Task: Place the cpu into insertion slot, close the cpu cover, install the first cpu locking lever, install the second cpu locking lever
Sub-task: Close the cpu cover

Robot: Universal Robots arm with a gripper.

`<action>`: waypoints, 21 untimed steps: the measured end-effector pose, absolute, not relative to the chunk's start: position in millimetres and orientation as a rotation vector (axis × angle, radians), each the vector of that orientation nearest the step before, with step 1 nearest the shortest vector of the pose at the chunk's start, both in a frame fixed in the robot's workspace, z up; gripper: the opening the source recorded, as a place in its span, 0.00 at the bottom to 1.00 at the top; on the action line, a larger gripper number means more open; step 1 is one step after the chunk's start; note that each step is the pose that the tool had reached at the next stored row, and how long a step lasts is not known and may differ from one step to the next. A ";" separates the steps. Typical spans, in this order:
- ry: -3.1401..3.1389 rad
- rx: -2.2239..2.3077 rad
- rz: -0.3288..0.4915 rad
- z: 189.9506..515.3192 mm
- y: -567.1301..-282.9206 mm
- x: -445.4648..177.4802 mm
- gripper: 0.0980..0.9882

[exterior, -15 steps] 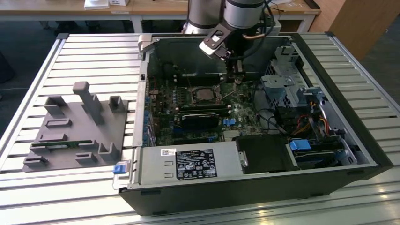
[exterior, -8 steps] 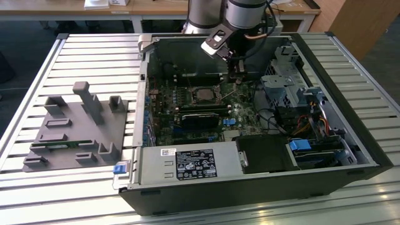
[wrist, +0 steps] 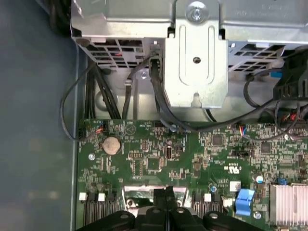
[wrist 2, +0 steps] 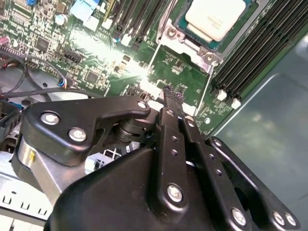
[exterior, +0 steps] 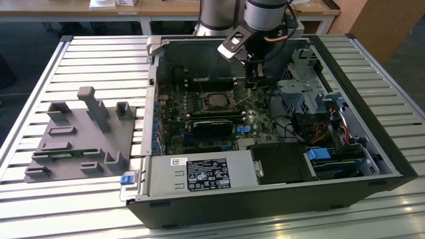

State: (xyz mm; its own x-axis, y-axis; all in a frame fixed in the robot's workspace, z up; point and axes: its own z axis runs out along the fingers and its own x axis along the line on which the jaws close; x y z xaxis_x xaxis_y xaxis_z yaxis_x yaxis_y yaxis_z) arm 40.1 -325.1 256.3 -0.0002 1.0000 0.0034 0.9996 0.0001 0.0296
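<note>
Jaws are together: your gripper (wrist 2: 172, 92) has its two black fingers (wrist 2: 169, 144) pressed flat against each other, with nothing clamped between them. In the second wrist view the tips hang just over the green motherboard (wrist 2: 178, 72); you cannot tell whether they touch it.

Beyond the gripper's tips in that view sits the cpu (wrist 2: 215, 17), pale silver top up, seated in its socket. The cpu cover (wrist 2: 169, 32) lies around the chip as a shiny metal frame. Gripper and chip are near but apart, with a strip of bare board between them. Rows of black memory slots (wrist 2: 250, 53) flank the chip.

In the first wrist view the gripper (wrist: 166, 193) again shows closed fingertips. Past it you see what the other wrist camera lacks: a coin battery (wrist: 111, 144), a blue connector (wrist: 244, 199), black cables (wrist: 161, 103) and a grey metal drive cage (wrist: 197, 53).

In the exterior view the gripper (exterior: 251, 82) reaches down inside the open computer case (exterior: 265, 199). The cpu (exterior: 216, 101) lies just off the gripper toward the exterior view's left. Farther that way, well apart from the gripper, a grey fixture block (exterior: 79, 134) rests on the slatted table (exterior: 40, 74).
</note>
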 end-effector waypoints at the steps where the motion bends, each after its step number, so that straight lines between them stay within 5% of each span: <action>1: 2.209 2.208 0.035 256.2 -325.1 41.6 0.01; 21: 2.223 2.223 0.003 253.3 -318.7 67.0 0.01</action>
State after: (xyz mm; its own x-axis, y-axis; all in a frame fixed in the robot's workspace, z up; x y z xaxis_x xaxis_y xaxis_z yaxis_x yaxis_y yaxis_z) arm 67.0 -318.7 253.3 -0.0002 1.0000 0.0029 1.0000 0.0002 0.0003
